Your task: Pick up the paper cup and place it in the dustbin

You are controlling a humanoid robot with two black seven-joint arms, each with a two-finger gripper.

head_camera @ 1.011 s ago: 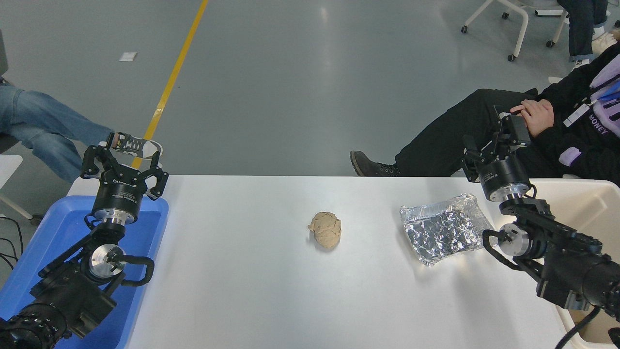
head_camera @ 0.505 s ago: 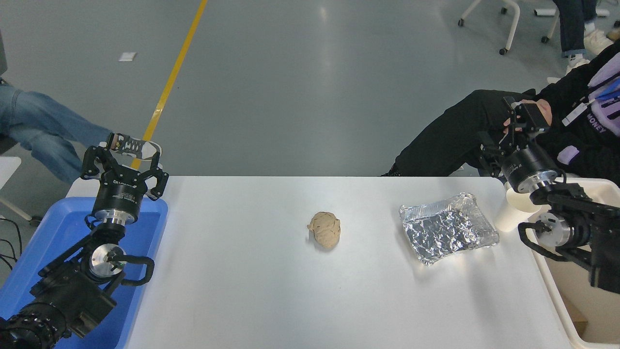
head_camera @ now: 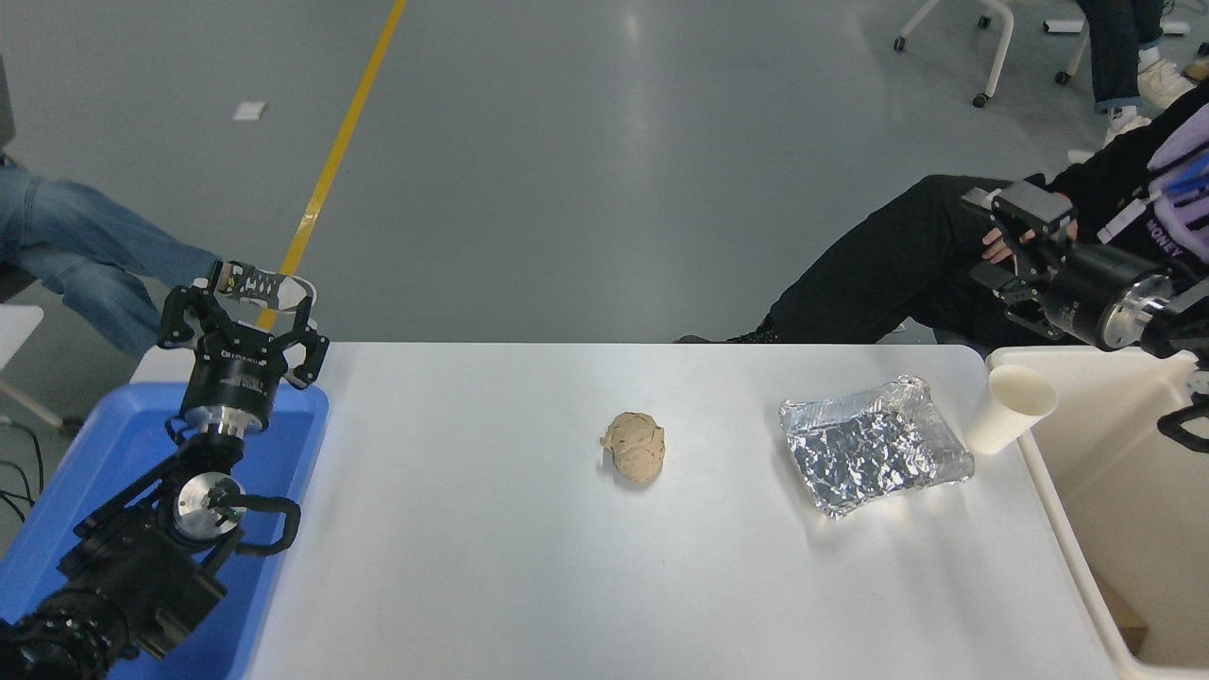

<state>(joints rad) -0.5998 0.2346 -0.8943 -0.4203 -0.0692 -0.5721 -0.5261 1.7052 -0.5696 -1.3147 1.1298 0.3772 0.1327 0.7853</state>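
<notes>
At the far left a blue tray point(head_camera: 66, 491) overhangs the left edge of the white worktop point(head_camera: 491, 567). The left tool point(head_camera: 244, 312) is parked above the tray's far end, its fingers spread wide and holding nothing. From the tray rightward the worktop is bare up to a single crumpled tan paper ball point(head_camera: 634, 447) near the middle, with open room on every side of it. Further right lies one sheet of crinkled silver foil point(head_camera: 874, 456). Just beside the foil's right edge stands the one paper cup point(head_camera: 1008, 409), upright but leaning, at the worktop's right edge and touching or nearly touching the rim of the dustbin point(head_camera: 1058, 510), which fills the right side of the picture. The right tool point(head_camera: 1003, 231) is raised beyond the far right corner, above the bin's far rim and well apart from the cup; it is spread wide. Behind it sits a person in black point(head_camera: 897, 255), whose top shows the word "MONEY".
</notes>
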